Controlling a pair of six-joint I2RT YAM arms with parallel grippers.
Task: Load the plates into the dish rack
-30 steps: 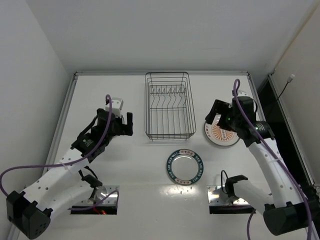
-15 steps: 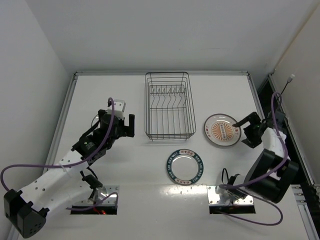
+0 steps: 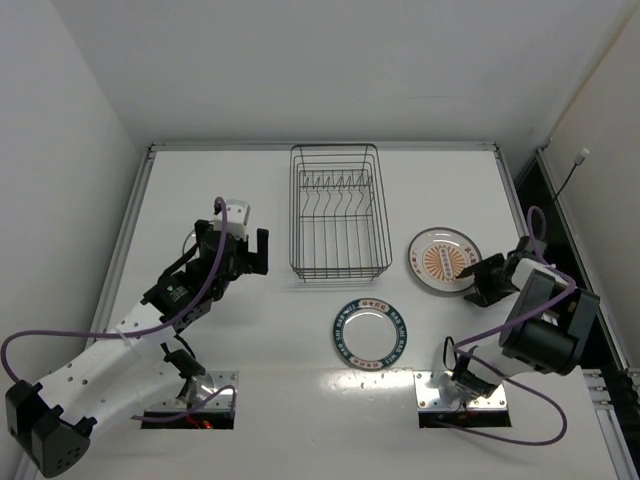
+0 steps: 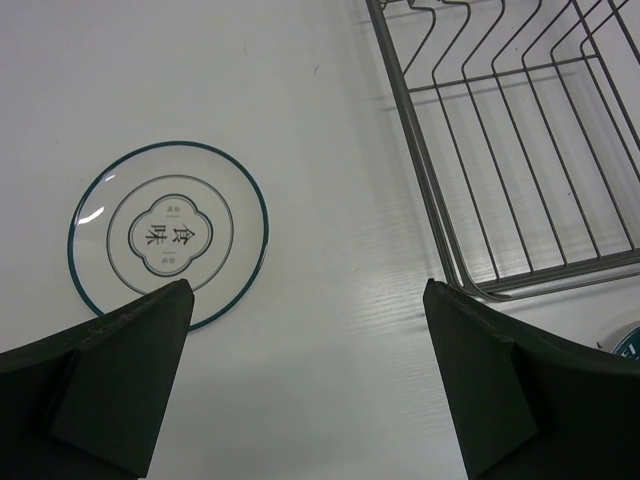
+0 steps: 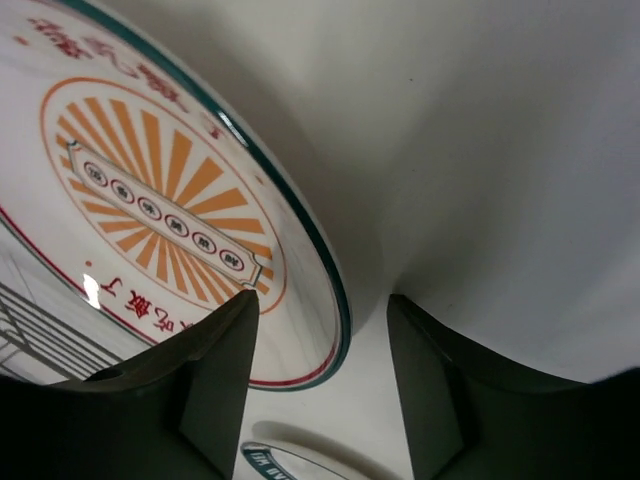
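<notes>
The orange-striped plate (image 3: 443,260) (image 5: 150,190) lies flat on the table, right of the dish rack (image 3: 335,213) (image 4: 520,150), which holds nothing. My right gripper (image 3: 478,281) (image 5: 322,298) sits low at that plate's right edge. It is open, with one finger over the plate and the other on the table outside the rim. The plate with the lettered blue-green rim (image 3: 370,333) lies in front of the rack. My left gripper (image 3: 236,258) (image 4: 307,285) hangs open over bare table, between the rack and a pale plate with a thin teal ring (image 4: 168,235).
Two metal base plates (image 3: 190,394) (image 3: 458,390) sit at the near edge. A raised rail (image 3: 135,215) runs along the table's left side and a dark strip (image 3: 540,205) along its right. Purple cables trail from both arms.
My right arm swung from above the striped plate out to its right side and came down low, its jaws narrowing around the rim. The left arm barely shifted.
</notes>
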